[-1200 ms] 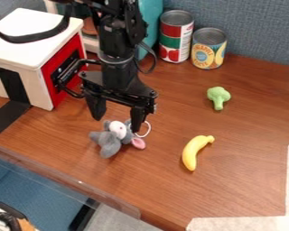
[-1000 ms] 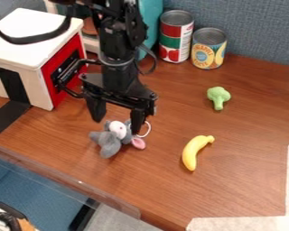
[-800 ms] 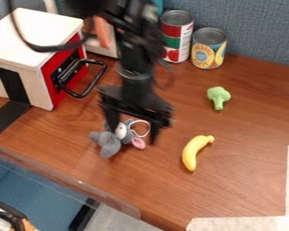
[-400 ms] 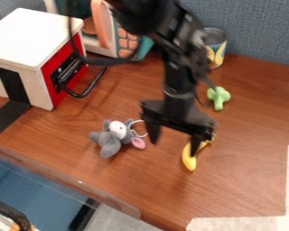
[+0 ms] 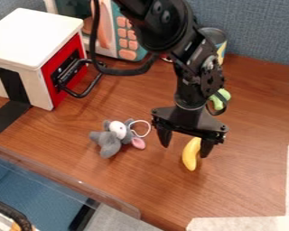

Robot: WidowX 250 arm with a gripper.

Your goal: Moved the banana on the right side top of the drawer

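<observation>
Gripper: black two-finger one (image 5: pixel 185 150), hanging over the middle of the table (image 5: pixel 249 180), fingers spread wide, and it hasn't got hold of anything as far as I can see. Can't tell how high the tips sit above the wood.
Banana: yellow toy one (image 5: pixel 190 156), lying on the table right under the gripper. The finger nearer the right edge of the view covers part of its upper end. Can't tell if they're touching.
Drawer: white-topped box with a red front (image 5: pixel 32 34), over at the upper left, black handle (image 5: pixel 81 95) sticking out toward the table. Banana's well apart from it, so it's not on top.
Plush toy: grey mouse-looking guy with a pink ear (image 5: pixel 109 143), between the drawer and the banana, white loop beside its head.
Broccoli: green toy one (image 5: pixel 225 94), behind the gripper, partly hidden by a cable.
Back row: toy microwave (image 5: pixel 128 43) just beside the drawer, plus a can (image 5: pixel 221 47) half tucked behind the arm.
</observation>
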